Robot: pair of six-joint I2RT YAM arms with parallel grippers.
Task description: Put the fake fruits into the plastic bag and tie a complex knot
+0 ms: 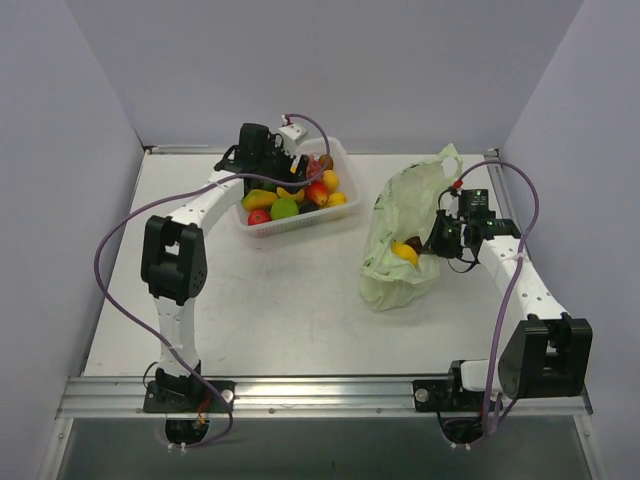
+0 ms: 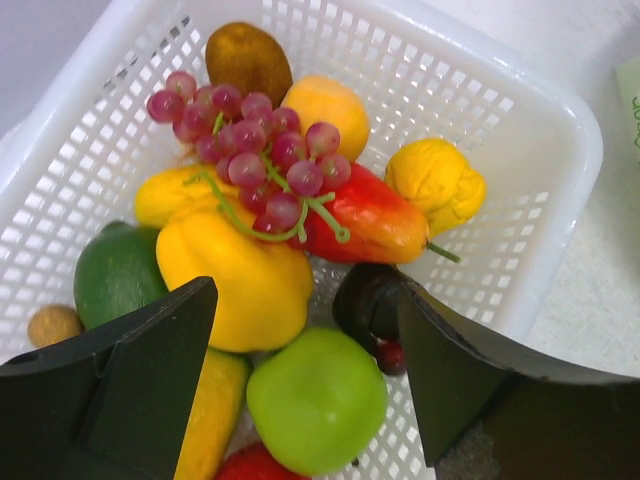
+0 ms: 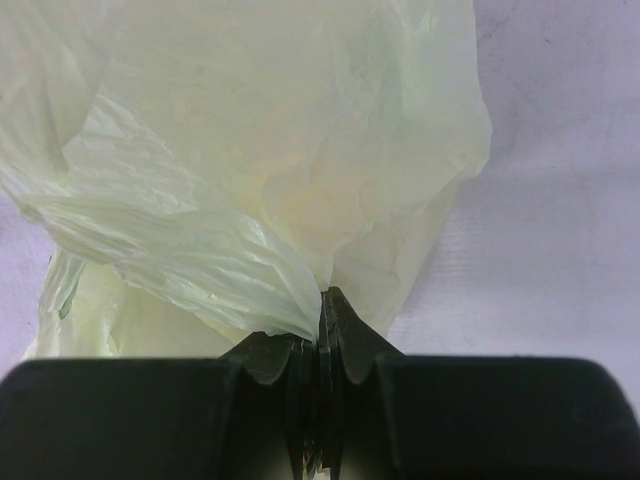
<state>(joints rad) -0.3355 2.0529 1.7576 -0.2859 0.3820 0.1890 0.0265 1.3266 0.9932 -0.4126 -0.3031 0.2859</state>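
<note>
Left gripper (image 2: 305,305) wide open above fake fruits (image 2: 240,270) in basket (image 2: 520,130). Fruits likely light, rigid, glossy and slippery: grasp across middle. Right gripper (image 3: 320,305) pinches plastic bag (image 3: 250,150) edge, right of basket. Film thin and limp.

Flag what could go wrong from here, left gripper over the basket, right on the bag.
1. The left gripper is open over the tightly packed basket. The grapes drape their stem over the yellow fruit, so a grasp there may drag the bunch along.
2. The right gripper pinches only a thin fold of the plastic bag. The film could slip free and the mouth collapse.
</note>
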